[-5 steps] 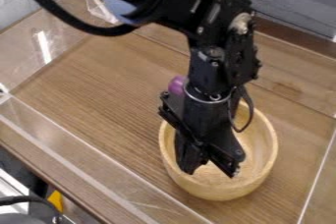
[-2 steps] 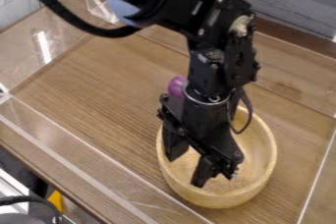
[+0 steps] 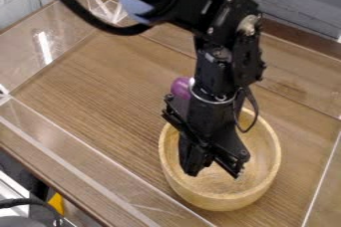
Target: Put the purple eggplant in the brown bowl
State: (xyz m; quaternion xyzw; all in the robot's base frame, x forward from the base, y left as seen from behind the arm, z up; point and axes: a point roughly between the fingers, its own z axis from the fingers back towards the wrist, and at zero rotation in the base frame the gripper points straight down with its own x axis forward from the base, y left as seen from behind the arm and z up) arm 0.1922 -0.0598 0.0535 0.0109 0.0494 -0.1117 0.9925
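One large round light-brown wooden bowl [image 3: 221, 163] sat nearest the camera, on the near right part of the wood-grain table [image 3: 94, 82], and the black robot arm reached straight down into it. The gripper [image 3: 214, 164] hung inside the bowl with its tip low over the pale floor, and its black fingers [image 3: 226, 161] were pressed together with nothing visible between them. The bare floor of the bowl showed to the left and right of the fingers, and no purple object lay on any part of it that could be seen.

Just beyond the bowl's far rim, a small glossy purple eggplant [image 3: 178, 89] showed as a rounded patch at the left edge of the arm's wrist. Most of it was hidden by the arm, so whether it rested on the table or leaned against the bowl's outer wall could not be told. It lay above and to the left of the fingers in the picture, on the far side of them and clearly outside the bowl, apart from the closed tips.

Judged from this, the task was not yet done: the eggplant had not been grasped and the bowl held nothing. What remained was the whole of it, namely to lift the gripper clear of the bowl, spread the fingers over the eggplant, grasp it, and carry it across the rim.
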